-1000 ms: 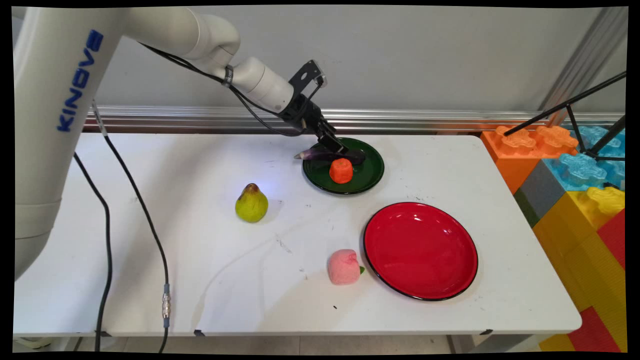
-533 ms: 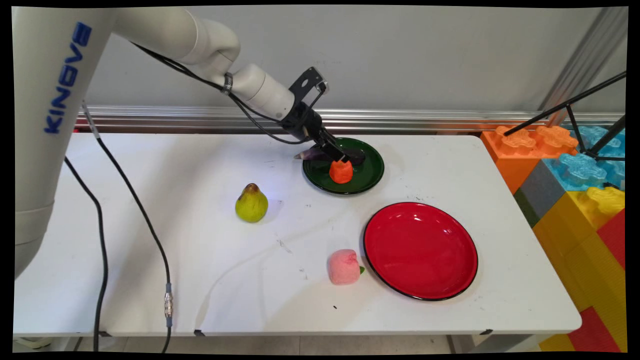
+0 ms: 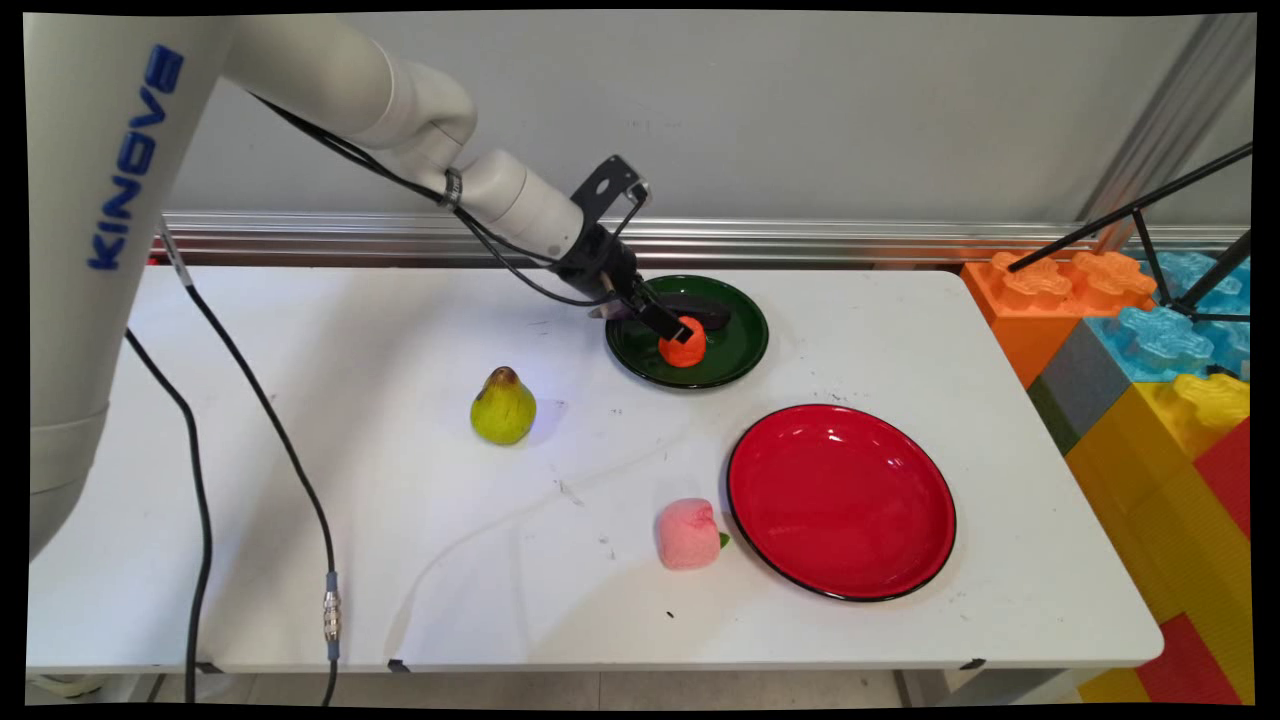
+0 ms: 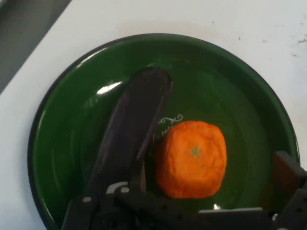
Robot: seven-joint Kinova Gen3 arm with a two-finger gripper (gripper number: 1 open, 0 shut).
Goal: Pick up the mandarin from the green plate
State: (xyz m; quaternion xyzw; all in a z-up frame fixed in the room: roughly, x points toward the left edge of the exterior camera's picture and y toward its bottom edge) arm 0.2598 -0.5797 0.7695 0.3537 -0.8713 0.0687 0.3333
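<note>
The claw [image 3: 681,329] [image 4: 187,189] hangs spread wide astride the orange toy fruit [image 3: 683,345] [image 4: 191,159], not yet pinching it, which sits just toward 6 o'clock of centre in the green plate [image 3: 745,350] [image 4: 62,143] on the bench [image 3: 400,500], a dark aubergine [image 3: 703,309] [image 4: 132,127] at its 12 o'clock.

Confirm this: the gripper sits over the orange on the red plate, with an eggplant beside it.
Wrong plate. The gripper sits over the orange on the green plate, with the eggplant beside it, as the hand view shows. The red plate holds nothing.
</note>
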